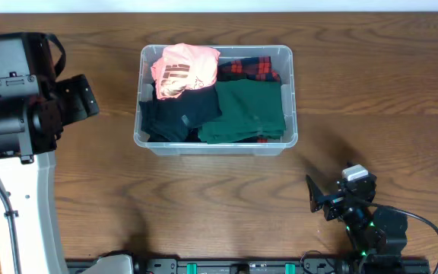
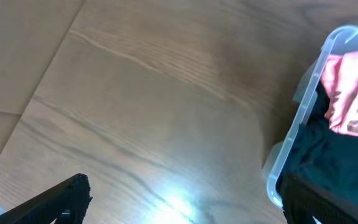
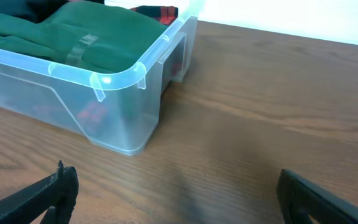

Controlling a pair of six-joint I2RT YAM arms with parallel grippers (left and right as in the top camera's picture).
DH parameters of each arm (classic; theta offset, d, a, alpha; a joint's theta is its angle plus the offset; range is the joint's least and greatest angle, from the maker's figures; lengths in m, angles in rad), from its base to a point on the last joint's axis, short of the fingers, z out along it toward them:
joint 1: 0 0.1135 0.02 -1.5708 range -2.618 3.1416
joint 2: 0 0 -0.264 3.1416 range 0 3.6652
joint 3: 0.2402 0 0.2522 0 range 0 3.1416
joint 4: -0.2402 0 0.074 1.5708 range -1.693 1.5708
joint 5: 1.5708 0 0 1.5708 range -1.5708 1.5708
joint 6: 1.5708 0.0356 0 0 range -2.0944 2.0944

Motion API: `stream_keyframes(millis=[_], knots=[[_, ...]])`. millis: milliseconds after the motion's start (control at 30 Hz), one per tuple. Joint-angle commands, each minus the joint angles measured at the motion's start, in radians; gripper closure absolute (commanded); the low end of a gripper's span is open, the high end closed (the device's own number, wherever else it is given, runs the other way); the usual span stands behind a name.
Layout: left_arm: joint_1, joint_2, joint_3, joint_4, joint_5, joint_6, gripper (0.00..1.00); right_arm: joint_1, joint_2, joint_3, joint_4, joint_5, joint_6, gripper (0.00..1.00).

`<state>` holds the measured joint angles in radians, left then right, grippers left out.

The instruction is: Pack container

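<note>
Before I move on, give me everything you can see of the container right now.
The container is a clear plastic rectangular bin with rounded corners and a rolled rim, standing upright and lidless on the wood table. It holds a pink garment, a red plaid one, a green one and a dark one, filling it about to the rim. Only these and the table touch it.

- Container (image 1: 290, 99): clear, colourless plastic, with a faint bluish sheen at the rim.
- Pink top (image 1: 185, 67): salmon pink with a pale striped print, in the container's far left corner.
- Plaid cloth (image 1: 253, 67): red and black check, in the far right corner.
- Green garment (image 1: 251, 110): plain dark green, in the near right corner.
- Black garment (image 1: 175, 118): plain black, in the near left corner.
- Table (image 1: 371, 91): mid-brown wood grain.
- Left arm (image 1: 21, 198): white with black housings.
- Right arm (image 1: 379, 228): black with a white cap and green lights.
</note>
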<state>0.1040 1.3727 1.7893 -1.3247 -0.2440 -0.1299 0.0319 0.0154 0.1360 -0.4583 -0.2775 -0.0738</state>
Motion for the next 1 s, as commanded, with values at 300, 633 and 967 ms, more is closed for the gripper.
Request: stream_keyframes(millis=[300,633,967], knots=[[0.004,-0.115,-0.076,0.159,0.002,0.048,0.02,-0.005,-0.007,-0.006,0.002,-0.008,-0.01,0.01],[0.004,-0.4,-0.412,0.487,0.225,0.268,0.02,-0.005,-0.007,-0.006,0.002,-0.008,-0.01,0.01],[0.003,-0.706,-0.676,0.583,0.26,0.268,0.02,-0.005,-0.007,-0.006,0.002,-0.008,-0.01,0.01]])
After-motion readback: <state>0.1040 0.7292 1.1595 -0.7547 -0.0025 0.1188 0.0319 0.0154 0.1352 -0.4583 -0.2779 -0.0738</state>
